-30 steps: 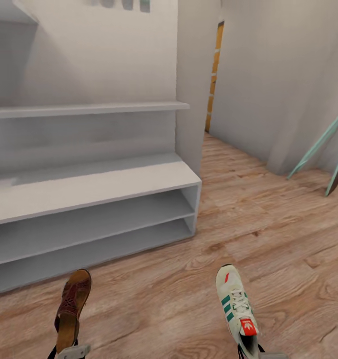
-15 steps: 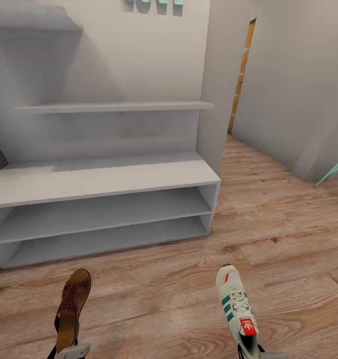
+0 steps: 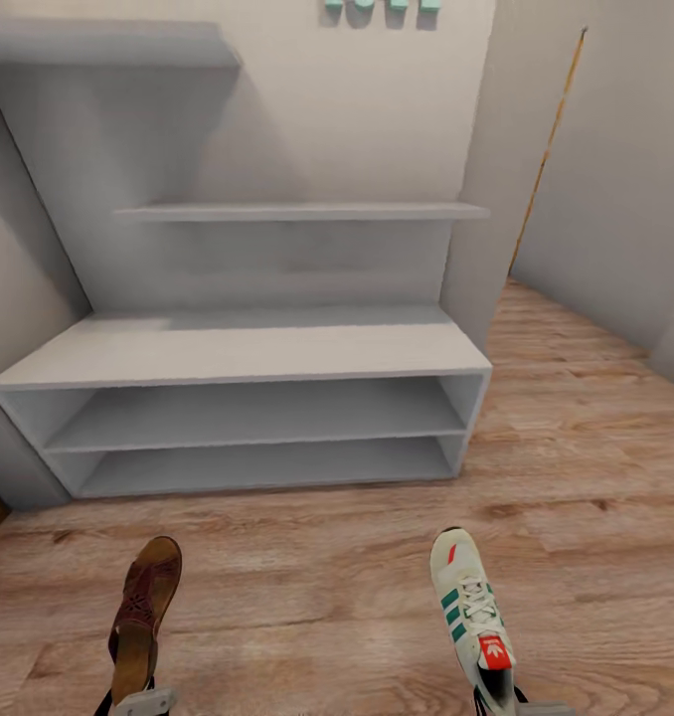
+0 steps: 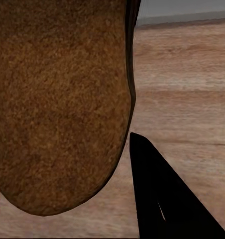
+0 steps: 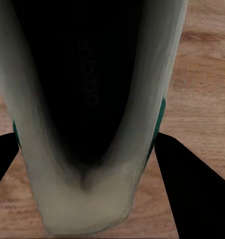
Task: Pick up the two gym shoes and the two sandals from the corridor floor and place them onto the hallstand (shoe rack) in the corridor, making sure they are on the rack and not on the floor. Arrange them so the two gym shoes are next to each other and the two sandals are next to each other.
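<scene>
Open corridor floor [image 3: 337,557] runs across the lower half of the frame, bare between the held shoes and the hallstand [image 3: 248,348] at centre. The bench top is unoccupied across its width, with a wall shelf [image 3: 297,212] overhanging it above and a second shelf [image 3: 98,45] at upper left. Both open shelf rows beneath the bench top are vacant, each a low slot closed by side panels at left and right. At lower left the sandal [image 3: 143,617] projects ahead of the left jaws; at lower right the gym shoe [image 3: 471,612] projects ahead of the right jaws. A wall corner [image 3: 486,199] bounds the bench's right end; floor stays open to its right.
</scene>
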